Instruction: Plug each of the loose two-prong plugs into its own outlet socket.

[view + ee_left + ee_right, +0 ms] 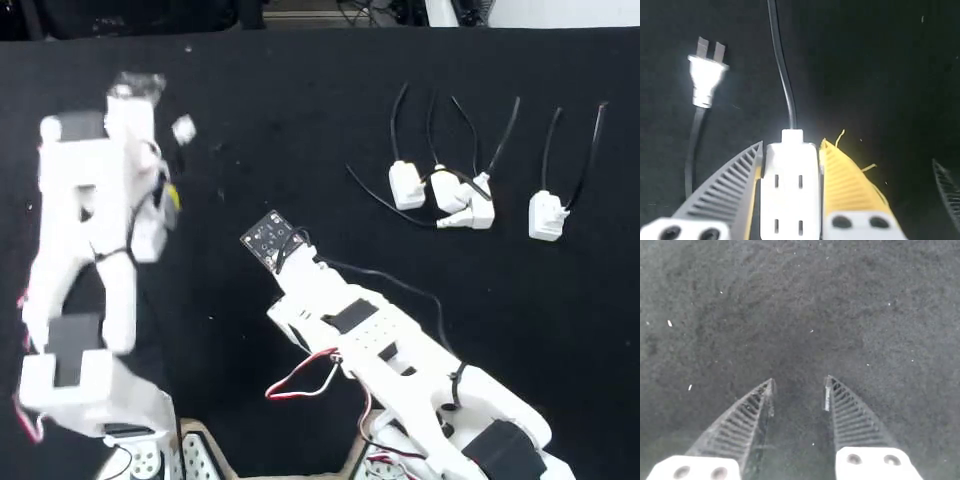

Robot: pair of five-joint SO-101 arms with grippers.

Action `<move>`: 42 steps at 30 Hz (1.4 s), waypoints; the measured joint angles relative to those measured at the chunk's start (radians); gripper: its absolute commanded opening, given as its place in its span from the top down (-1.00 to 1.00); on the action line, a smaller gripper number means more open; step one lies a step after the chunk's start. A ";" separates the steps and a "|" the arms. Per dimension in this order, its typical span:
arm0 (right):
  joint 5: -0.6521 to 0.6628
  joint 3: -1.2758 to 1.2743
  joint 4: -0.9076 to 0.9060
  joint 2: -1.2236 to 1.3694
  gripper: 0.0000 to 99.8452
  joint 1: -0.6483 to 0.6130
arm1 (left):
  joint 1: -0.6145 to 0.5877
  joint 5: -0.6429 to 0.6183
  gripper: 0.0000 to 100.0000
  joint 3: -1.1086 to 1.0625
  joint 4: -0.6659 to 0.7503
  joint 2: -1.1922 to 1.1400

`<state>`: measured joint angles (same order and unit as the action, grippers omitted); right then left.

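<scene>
A white outlet block (790, 190) with two pairs of slots sits between my left gripper's (791, 145) fingers, which press on both of its sides. Its black cord (782, 65) runs straight away from the gripper. A loose white two-prong plug (707, 75) hangs over the black cloth beside that cord, prongs pointing away. In the high view my left gripper (165, 200) is at the table's left side. My right gripper (799, 385) stands open over bare cloth near the table's middle (268, 240).
Several white plug and outlet pieces with black cords lie at the right: one (407, 185), a pair (465, 200) and another (545, 215). A small white piece (183, 128) is by the left arm. Black cloth (300, 110) covers the table.
</scene>
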<state>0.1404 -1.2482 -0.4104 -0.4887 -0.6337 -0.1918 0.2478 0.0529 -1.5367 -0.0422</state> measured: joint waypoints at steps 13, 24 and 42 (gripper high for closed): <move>0.000 0.000 0.000 0.000 0.72 0.000 | 0.069 0.009 0.47 -0.876 0.503 0.348; 0.000 0.000 0.000 0.000 0.72 0.000 | -0.009 0.196 0.45 -0.609 0.126 0.358; 0.000 0.028 -0.103 0.000 0.72 0.032 | -0.210 0.371 0.45 -0.855 0.305 0.361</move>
<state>0.1404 -1.2206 -0.5132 -0.4887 -0.6015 -0.4020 0.6191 -0.8017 -1.2313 0.3184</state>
